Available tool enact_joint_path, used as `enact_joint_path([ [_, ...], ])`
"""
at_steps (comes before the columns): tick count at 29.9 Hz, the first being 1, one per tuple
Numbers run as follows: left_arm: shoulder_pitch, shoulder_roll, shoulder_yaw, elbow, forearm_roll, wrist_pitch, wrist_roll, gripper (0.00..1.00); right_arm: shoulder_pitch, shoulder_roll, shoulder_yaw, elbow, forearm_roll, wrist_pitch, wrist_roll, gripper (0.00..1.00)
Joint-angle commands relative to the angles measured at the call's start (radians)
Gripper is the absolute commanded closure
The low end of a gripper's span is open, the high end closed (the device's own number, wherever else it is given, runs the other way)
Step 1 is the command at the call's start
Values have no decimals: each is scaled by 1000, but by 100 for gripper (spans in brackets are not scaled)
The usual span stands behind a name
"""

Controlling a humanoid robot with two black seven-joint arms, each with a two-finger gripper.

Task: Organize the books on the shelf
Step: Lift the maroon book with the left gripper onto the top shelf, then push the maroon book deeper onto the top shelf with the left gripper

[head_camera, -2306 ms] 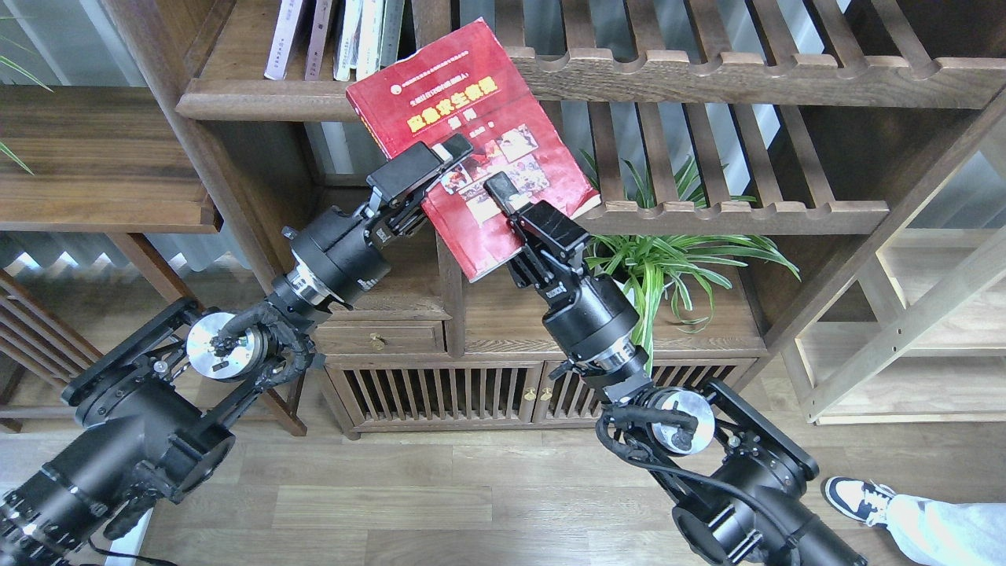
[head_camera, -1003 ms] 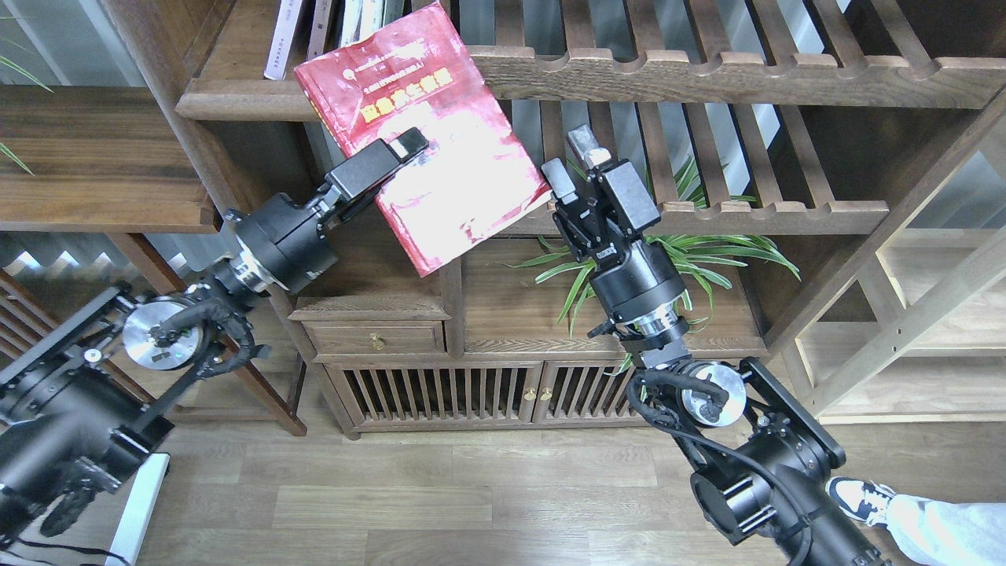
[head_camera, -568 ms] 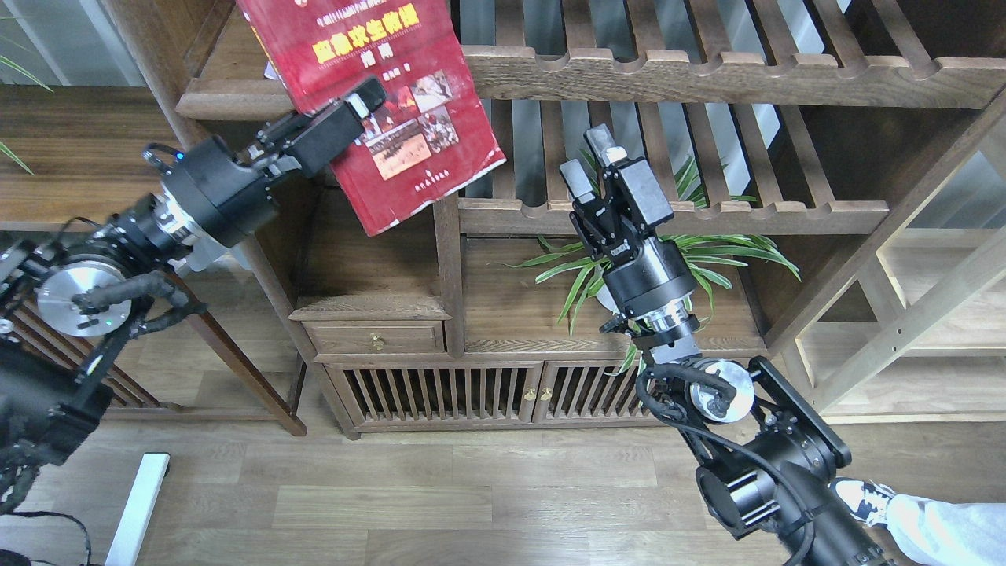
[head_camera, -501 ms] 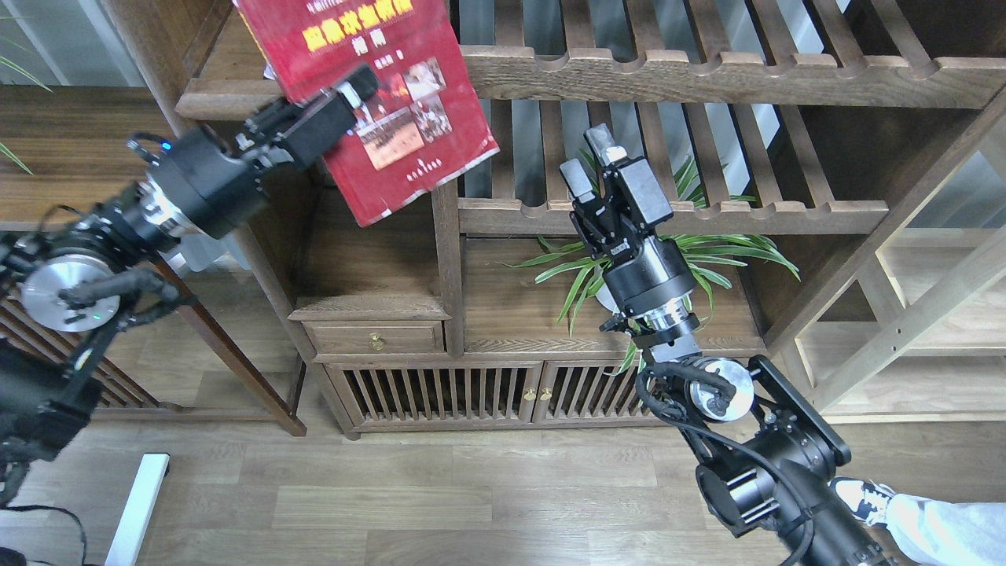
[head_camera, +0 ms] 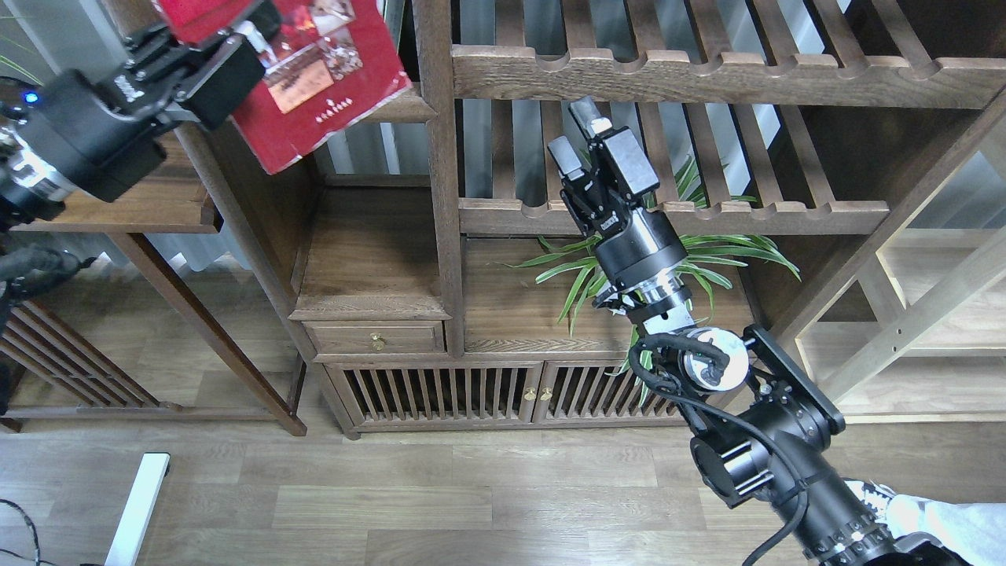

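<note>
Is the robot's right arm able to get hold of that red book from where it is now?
Probably not without moving across. The right gripper, open and empty, sits in front of the slatted racks, with a wooden post between it and the red book, clamped by the left gripper.

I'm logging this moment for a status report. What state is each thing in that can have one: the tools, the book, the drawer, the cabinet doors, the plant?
left tool: shut on the red book, raised at the top left
red book: held, tilted, its top cut off by the view's edge
right tool: open, empty, pointing up before the slatted rack
drawer: shut
cabinet doors: shut
plant: upright behind the right arm
</note>
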Motion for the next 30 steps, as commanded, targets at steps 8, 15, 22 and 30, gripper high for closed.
enact_joint_path([
  [8,-1,-36,-11,-45,82,0,-3,100,0,0,11,0,2,-2,0,11],
  [15,-1,-84,-13,-96,145,0,-3,100,5,0,11,0,3,-8,0,11],
  [22,-1,-110,-11,-131,178,120,-15,100,23,0,13,-6,6,-19,2,11],
  [30,-1,-145,-9,-132,237,330,-72,100,43,0,16,-20,8,-20,5,11],
])
